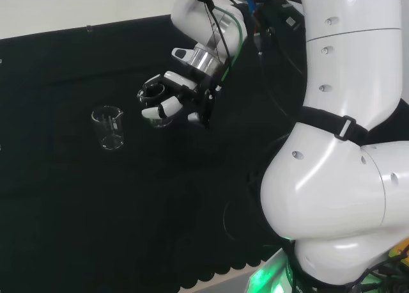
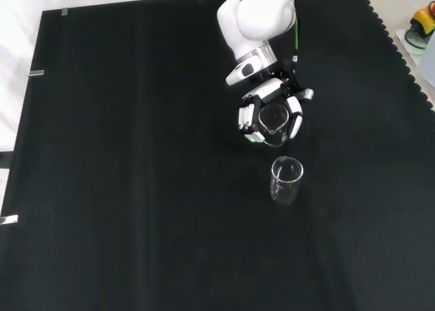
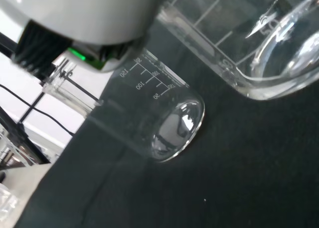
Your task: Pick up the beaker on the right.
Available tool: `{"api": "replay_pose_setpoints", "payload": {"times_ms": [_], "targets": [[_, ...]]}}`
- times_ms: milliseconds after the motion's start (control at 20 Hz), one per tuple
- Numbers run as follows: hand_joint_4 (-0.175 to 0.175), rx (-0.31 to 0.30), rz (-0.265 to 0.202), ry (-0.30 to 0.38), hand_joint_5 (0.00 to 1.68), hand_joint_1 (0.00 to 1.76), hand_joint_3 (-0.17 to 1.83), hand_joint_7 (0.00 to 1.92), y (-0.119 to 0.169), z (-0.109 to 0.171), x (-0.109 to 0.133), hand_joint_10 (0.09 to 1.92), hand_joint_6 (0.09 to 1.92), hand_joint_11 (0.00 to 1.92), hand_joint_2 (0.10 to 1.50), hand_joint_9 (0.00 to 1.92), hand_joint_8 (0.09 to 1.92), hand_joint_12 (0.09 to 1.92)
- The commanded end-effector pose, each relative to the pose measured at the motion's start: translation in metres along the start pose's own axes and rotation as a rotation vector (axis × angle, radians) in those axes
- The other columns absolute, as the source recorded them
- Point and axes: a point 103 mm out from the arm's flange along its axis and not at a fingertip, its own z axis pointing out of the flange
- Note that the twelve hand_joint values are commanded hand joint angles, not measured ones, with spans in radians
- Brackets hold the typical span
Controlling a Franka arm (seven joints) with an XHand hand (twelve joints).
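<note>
Two clear beakers, one on and one held above the black cloth (image 2: 122,189). Front view: the hand (image 2: 272,111), reaching in from 12 o'clock, has its fingers (image 2: 243,121) curled round the held beaker (image 2: 272,123); the free beaker (image 2: 286,180) stands upright just beside it at 5 o'clock. Wrist view: both bear white graduation marks, digits too small to vouch for.

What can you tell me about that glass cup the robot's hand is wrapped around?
It is a small clear glass beaker with a pouring spout on its rim and white measuring marks printed up its side, and it looks empty. The hand has its fingers curled round the wall from both sides. It sits roughly upright. Its base is clear of the black cloth. A second, similar beaker stands apart from it on the cloth, untouched.
</note>
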Motion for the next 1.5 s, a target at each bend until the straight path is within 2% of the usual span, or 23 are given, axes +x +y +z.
{"api": "replay_pose_setpoints", "payload": {"times_ms": [50, 250, 550, 1500], "targets": [[-0.175, 0.003, 0.019, -0.07, 1.21, 1.44, 0.88, 1.42, -0.003, -0.003, -0.002, 0.64, 0.88, 0.98, 0.51, 1.28, 0.67, 0.86], [-0.175, -0.001, 0.026, -0.075, 1.27, 1.44, 0.88, 1.45, -0.003, -0.005, -0.004, 0.57, 0.78, 1.02, 0.49, 1.33, 0.57, 0.84], [-0.175, 0.003, 0.02, -0.098, 1.3, 1.44, 0.88, 1.47, -0.004, -0.008, -0.003, 0.54, 0.73, 1.03, 0.48, 1.35, 0.52, 0.83], [-0.175, 0.028, 0.003, -0.111, 1.33, 1.45, 0.89, 1.5, -0.002, -0.018, 0.007, 0.52, 0.68, 1.05, 0.46, 1.38, 0.44, 0.82]]}}
